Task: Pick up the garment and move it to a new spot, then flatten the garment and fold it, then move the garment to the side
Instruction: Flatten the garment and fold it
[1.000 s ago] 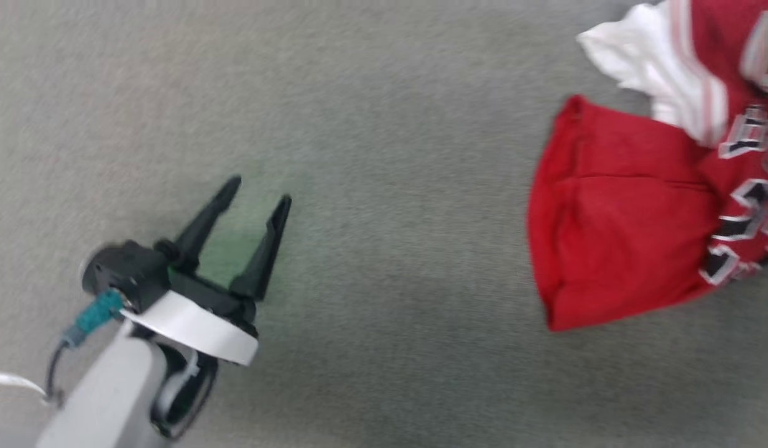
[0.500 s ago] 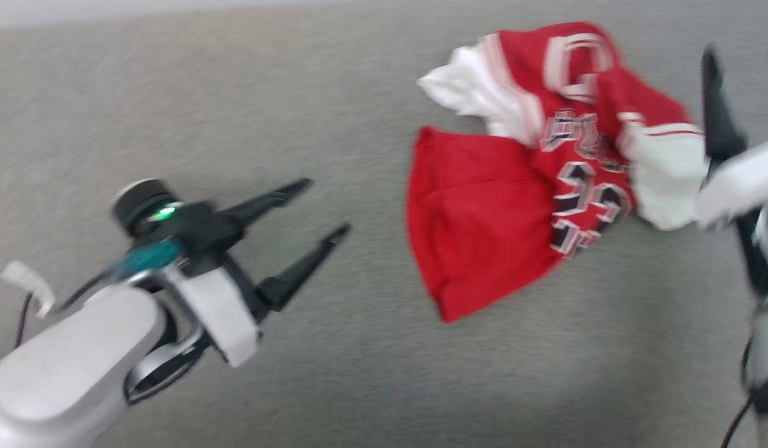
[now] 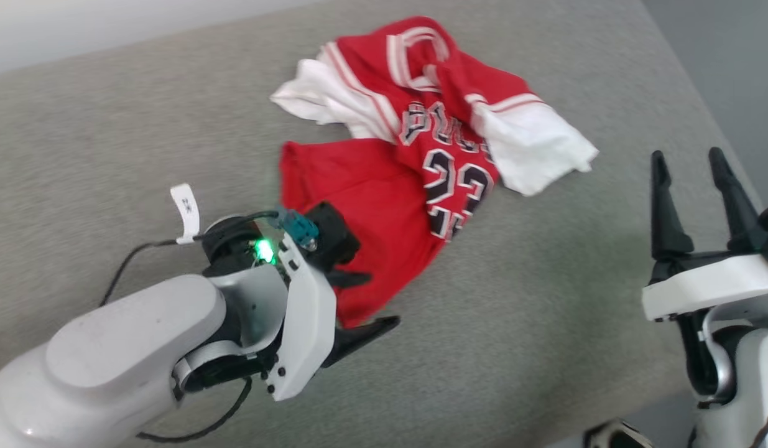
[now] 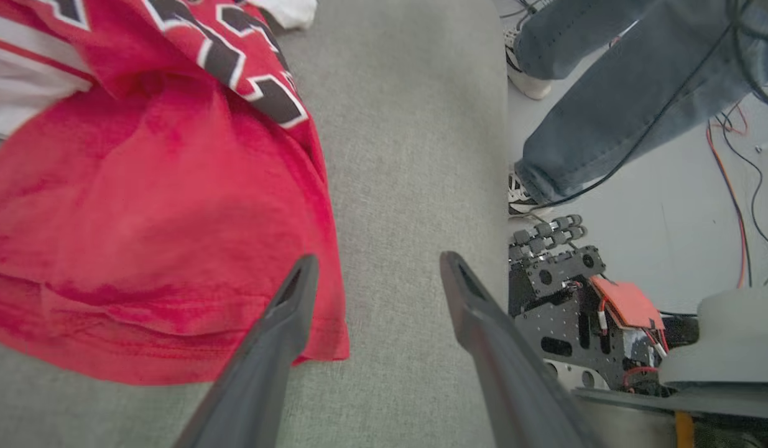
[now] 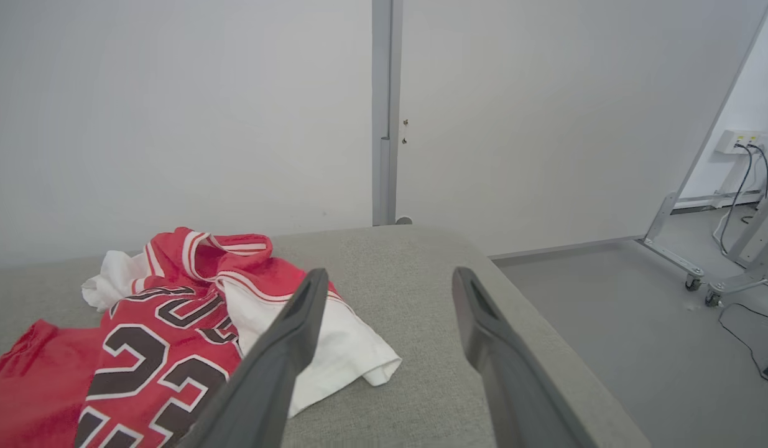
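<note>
The garment [image 3: 384, 199], a red jersey with white sleeves and a black-and-white number, lies crumpled on the grey padded surface [image 3: 545, 311], its lower part folded over to show plain red. My left gripper [image 3: 382, 298] hangs open at the garment's near hem corner. In the left wrist view the left gripper [image 4: 379, 260] straddles the hem's edge, one finger over the red cloth [image 4: 141, 205] and the other over grey, with nothing clamped. My right gripper [image 3: 685, 154] stands open to the right of the garment, apart from it. The right wrist view has the right gripper [image 5: 390, 274] beyond the white sleeve [image 5: 334, 348].
The padded surface ends close on the right at an edge [image 3: 726, 143], with floor beyond. A person's legs in jeans [image 4: 595, 106] stand by that edge, beside my dark base [image 4: 564, 292] and loose cables [image 4: 738, 186]. A white wall [image 5: 172, 112] and a caster frame [image 5: 694, 274] lie behind.
The head camera has swung, so the whole garment has come into view. My left gripper has reached over to the garment's hem corner. The right gripper has come into view, open.
</note>
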Available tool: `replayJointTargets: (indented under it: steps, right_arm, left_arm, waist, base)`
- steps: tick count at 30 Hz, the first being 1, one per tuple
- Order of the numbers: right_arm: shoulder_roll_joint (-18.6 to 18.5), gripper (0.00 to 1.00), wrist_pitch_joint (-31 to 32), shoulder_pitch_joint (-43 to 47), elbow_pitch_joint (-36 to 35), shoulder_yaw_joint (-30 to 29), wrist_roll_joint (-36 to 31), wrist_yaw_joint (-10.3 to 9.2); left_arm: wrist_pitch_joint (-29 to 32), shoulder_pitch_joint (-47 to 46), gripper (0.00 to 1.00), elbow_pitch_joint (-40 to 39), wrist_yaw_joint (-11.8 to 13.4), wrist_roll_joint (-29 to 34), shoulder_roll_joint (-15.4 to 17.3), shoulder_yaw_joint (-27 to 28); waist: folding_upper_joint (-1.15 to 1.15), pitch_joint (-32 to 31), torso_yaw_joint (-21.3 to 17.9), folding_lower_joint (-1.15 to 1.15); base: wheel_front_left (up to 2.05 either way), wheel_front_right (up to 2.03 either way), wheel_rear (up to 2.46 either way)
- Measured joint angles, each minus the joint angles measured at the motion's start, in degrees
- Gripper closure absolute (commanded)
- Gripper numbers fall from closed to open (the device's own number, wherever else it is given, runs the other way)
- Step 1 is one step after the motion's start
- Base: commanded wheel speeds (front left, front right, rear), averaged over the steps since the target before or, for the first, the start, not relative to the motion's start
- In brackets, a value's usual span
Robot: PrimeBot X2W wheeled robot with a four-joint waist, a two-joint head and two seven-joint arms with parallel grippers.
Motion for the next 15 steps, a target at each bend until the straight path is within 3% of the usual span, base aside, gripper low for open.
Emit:
replayJointTargets:
  steps: [3,6,12,13,14,15]
  right_arm:
    - [0.8,0.00,-0.9,0.4,-0.7,1.0,-0.5,0.00]
    - [1.5,0.00,-1.4,1.0,-1.3,1.7,-0.6,0.00]
    - [1.9,0.00,-1.4,1.4,-1.8,2.8,-1.5,0.00]
    - [1.9,0.00,-1.4,1.5,-1.9,3.0,-1.7,0.00]
    - [2.0,0.00,-1.4,1.7,-2.0,3.4,-1.9,0.00]
    - [2.1,0.00,-1.4,1.9,-2.0,3.7,-2.0,0.00]
  left_arm:
    - [2.8,1.4,0.00,2.1,0.0,1.1,0.1,0.1]
    - [4.4,3.2,0.00,5.0,0.0,5.9,0.3,0.0]
    - [2.9,5.0,0.00,9.3,0.0,8.0,0.0,0.5]
    - [2.8,5.3,0.31,9.6,0.0,8.0,-0.1,0.6]
    - [2.9,5.6,0.71,9.8,0.0,8.0,-0.1,0.8]
    - [2.8,6.0,1.00,10.0,0.0,8.0,-0.3,0.9]
  waist:
    - [0.00,1.1,-2.1,0.00]
    - [0.00,2.1,-3.7,0.00]
    - [0.00,3.0,-5.8,0.00]
    - [0.00,3.0,-6.0,0.00]
    - [0.00,2.9,-6.1,0.00]
    - [0.00,2.7,-6.2,0.00]
  base:
    - [0.00,0.00,0.00]
    - [0.00,0.00,0.00]
    - [0.00,0.00,0.00]
    - [0.00,0.00,0.00]
    - [0.00,0.00,0.00]
    - [0.00,0.00,0.00]
